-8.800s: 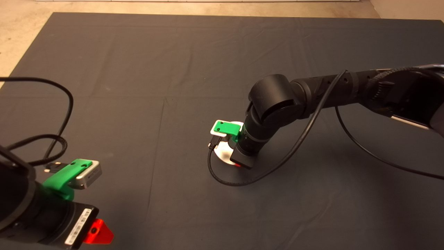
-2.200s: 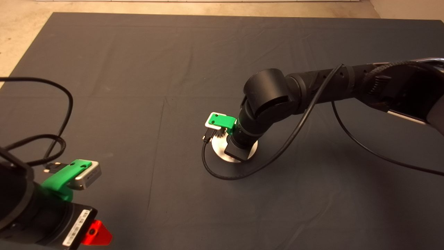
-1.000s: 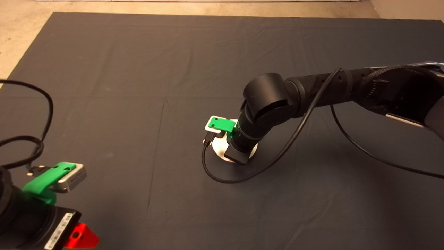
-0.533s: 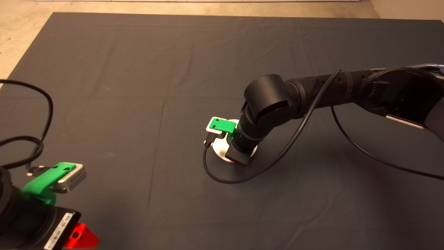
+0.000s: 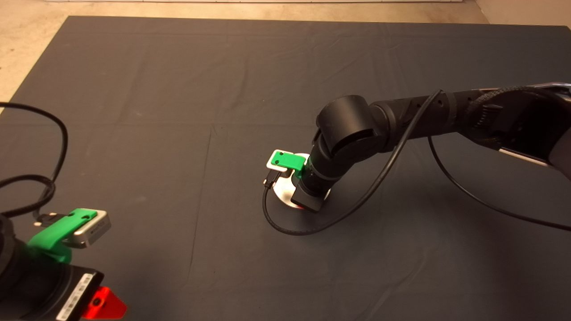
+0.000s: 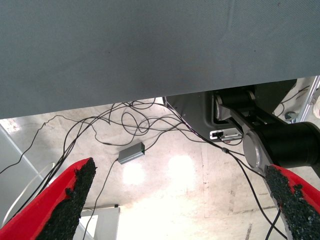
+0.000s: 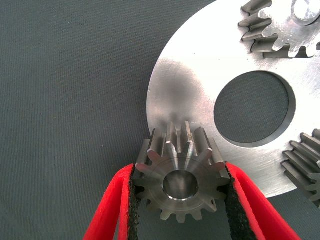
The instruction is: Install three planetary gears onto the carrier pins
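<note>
My right gripper (image 7: 180, 196) is shut on a dark-silver planetary gear (image 7: 179, 176), held flat between its pads over the near rim of the silver carrier disc (image 7: 192, 70). I cannot tell whether a pin sits in this gear's hole. Two more gears rest on the disc: one (image 7: 272, 27) with a carrier pin (image 7: 306, 9) showing in its centre, the other (image 7: 306, 161) cut off by the picture edge. In the head view the right wrist covers most of the disc (image 5: 284, 194), and the gripper (image 5: 304, 204) is mostly hidden. My left gripper (image 5: 103, 306) waits open at the lower left.
A black cable (image 5: 285, 227) loops above the mat from the right wrist camera to the arm. The left wrist view shows the mat's edge (image 6: 150, 95), a floor with loose cables (image 6: 130, 122) and a small grey box (image 6: 131, 153).
Over the last second the right wrist has shifted slightly right and toward the near rim of the disc, still holding the gear. The left arm has not moved.
</note>
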You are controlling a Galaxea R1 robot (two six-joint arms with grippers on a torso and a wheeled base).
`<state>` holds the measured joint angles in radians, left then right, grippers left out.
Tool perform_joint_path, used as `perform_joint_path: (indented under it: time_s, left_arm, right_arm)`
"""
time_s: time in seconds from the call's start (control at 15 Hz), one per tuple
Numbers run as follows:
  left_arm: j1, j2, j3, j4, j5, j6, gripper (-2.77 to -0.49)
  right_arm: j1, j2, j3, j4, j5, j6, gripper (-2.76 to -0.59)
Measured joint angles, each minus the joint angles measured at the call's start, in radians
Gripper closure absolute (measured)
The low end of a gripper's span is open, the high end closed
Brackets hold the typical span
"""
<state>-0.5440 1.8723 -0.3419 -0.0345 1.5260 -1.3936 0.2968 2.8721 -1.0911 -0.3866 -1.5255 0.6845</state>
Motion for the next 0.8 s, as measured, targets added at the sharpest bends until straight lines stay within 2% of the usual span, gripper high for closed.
perform_joint_path:
  time_s: [0.8]
  left_arm:
    - [0.0, -0.004, 0.0, 0.0, 0.0, 0.006, -2.47]
  right_arm:
    - [-0.01, 0.001, 0.01, -0.003, -0.008, -0.003, -0.94]
